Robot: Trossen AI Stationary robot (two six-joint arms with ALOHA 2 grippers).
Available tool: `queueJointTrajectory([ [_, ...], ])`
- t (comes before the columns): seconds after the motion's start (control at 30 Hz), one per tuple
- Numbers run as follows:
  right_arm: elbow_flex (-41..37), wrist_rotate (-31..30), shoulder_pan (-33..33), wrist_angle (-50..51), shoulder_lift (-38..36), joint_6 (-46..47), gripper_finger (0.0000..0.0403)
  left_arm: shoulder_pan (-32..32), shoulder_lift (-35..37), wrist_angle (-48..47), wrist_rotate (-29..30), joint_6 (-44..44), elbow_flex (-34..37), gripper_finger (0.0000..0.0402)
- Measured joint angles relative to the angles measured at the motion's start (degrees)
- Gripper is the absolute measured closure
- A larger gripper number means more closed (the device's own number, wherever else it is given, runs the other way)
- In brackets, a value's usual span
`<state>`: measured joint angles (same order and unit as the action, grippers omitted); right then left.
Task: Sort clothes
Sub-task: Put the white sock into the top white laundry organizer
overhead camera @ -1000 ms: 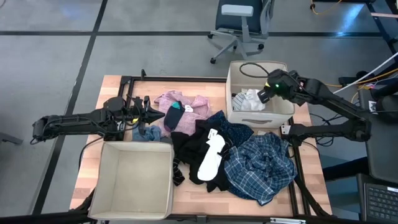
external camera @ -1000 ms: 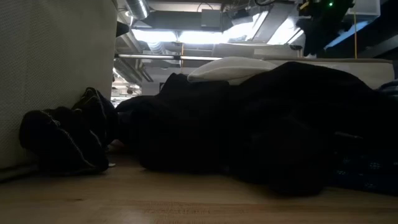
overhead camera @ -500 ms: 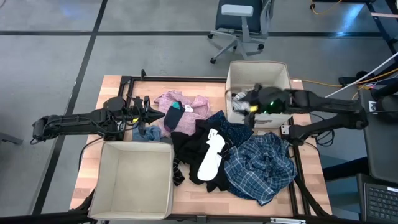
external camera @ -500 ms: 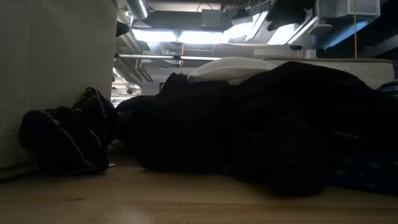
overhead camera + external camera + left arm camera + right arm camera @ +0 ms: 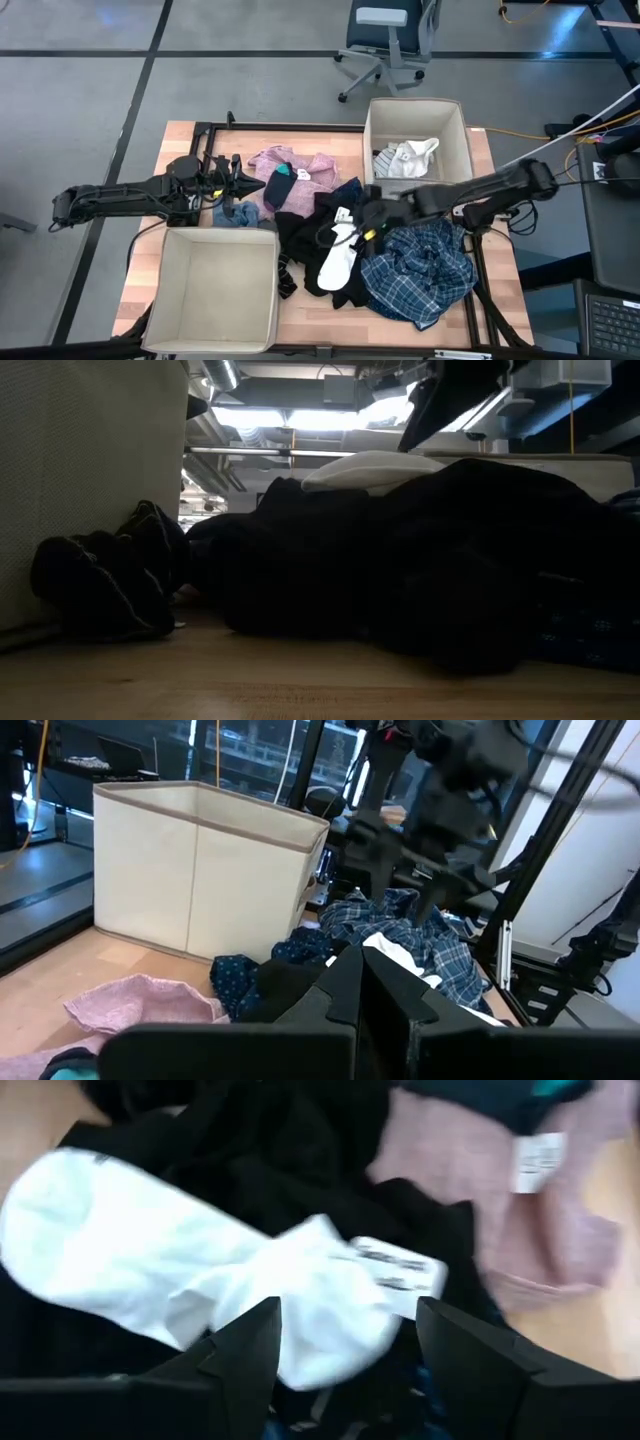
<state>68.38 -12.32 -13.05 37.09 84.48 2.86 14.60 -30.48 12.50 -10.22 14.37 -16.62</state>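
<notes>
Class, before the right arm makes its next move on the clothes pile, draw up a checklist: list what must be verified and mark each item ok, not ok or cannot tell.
1. right gripper open: ok.
2. Right gripper over the white sock: ok, the sock lies just ahead of the fingertips.
3. Sock free of other garments: ok, it rests on top of the black clothes.
4. Fingers touching the sock: cannot tell.
5. left gripper out of the way: ok, shut, by the pink top.
6. far bin has room: ok, only a white cloth inside.
</notes>
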Motion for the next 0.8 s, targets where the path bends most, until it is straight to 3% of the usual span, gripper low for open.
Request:
queueJointTrajectory([
  [0.33,0.0,-1.2,-1.1,-2.6,7.8,-0.6,0.0169,0.0,0.0,0.0,0.0,0.0,0.0,0.04],
  [0.43,0.0,-2.1,-1.2,-2.8,8.4,-1.0,0.0186,0.0,0.0,-0.1,0.0,-0.2,0.0,0.04],
  [0.53,0.0,-2.1,-1.2,-2.8,8.4,-1.2,0.0228,0.0,0.0,-0.1,0.0,-1.0,0.0,0.04],
  [0.73,0.0,-2.2,-1.2,-1.9,8.4,-1.9,0.0367,0.0,0.0,-0.1,0.0,-1.0,0.0,0.04],
  [0.8,0.0,-3.1,-1.2,-0.9,8.0,-2.7,0.0389,0.0,0.0,-0.1,0.0,-0.9,0.0,0.04],
])
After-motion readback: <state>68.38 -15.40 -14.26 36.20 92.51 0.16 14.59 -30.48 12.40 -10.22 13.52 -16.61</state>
